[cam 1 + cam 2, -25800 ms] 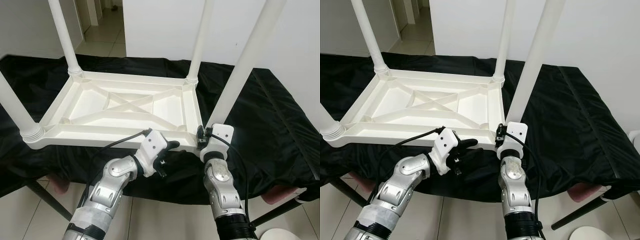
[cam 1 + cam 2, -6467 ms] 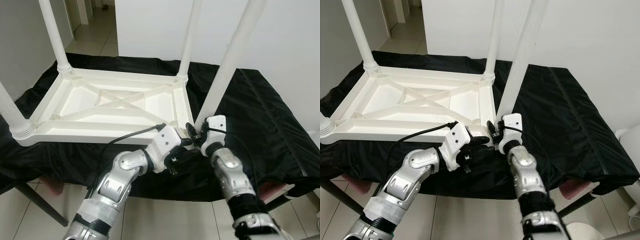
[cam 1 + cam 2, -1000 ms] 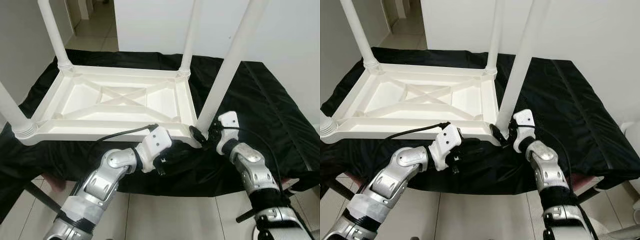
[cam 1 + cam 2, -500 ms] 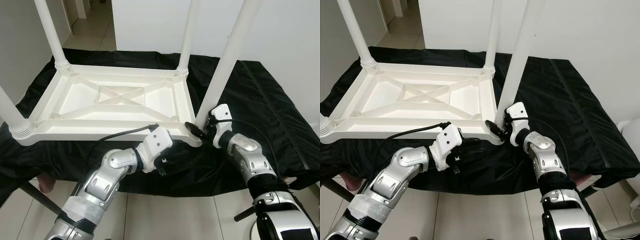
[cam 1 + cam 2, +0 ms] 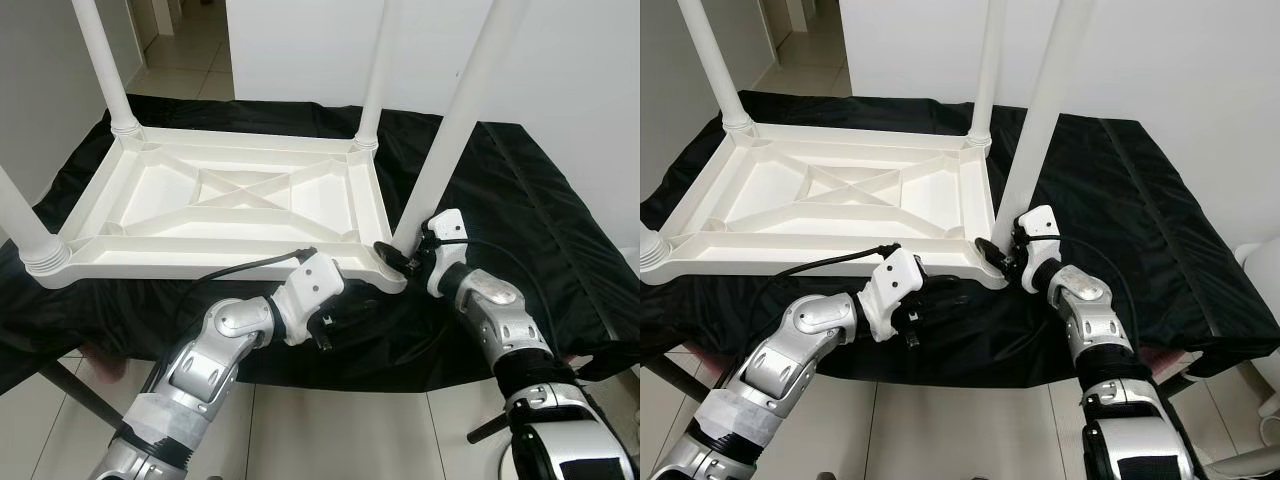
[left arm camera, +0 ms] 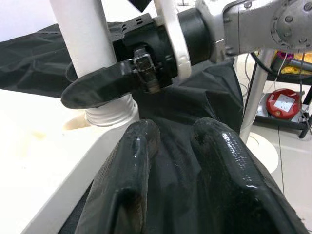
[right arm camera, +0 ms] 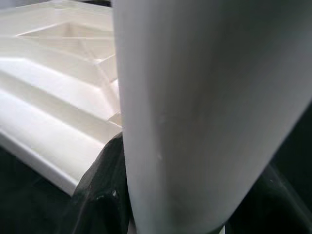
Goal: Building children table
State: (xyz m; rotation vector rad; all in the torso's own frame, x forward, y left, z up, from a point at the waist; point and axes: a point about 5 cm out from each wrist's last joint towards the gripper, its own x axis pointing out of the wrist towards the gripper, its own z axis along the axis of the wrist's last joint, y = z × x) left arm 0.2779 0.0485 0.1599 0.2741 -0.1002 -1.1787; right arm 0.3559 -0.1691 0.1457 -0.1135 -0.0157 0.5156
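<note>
A white children's table [image 5: 200, 262] lies upside down on a black-draped surface, with its legs pointing up. My right gripper [image 5: 400, 262] is shut around the base of the near right leg [image 5: 455, 130]. In the right wrist view that leg [image 7: 204, 107] stands between the fingers [image 7: 100, 195]. My left gripper [image 5: 352, 312] hovers over the black cloth just under the table's near edge, fingers together and nothing between them. In the left wrist view its fingertips [image 6: 131, 165] point at the right gripper's finger [image 6: 102, 87] across the leg's foot.
The black cloth [image 5: 520, 210] covers the whole support and hangs over its front edge. Tiled floor [image 5: 330, 430] lies below. A white wall stands behind, and a doorway [image 5: 190, 40] opens at the back left. Three other legs rise from the far and left corners.
The right gripper stays clamped at the leg's base, its forearm swung slightly. The left gripper has stayed a little below the table's edge. The camera shifted slightly.
</note>
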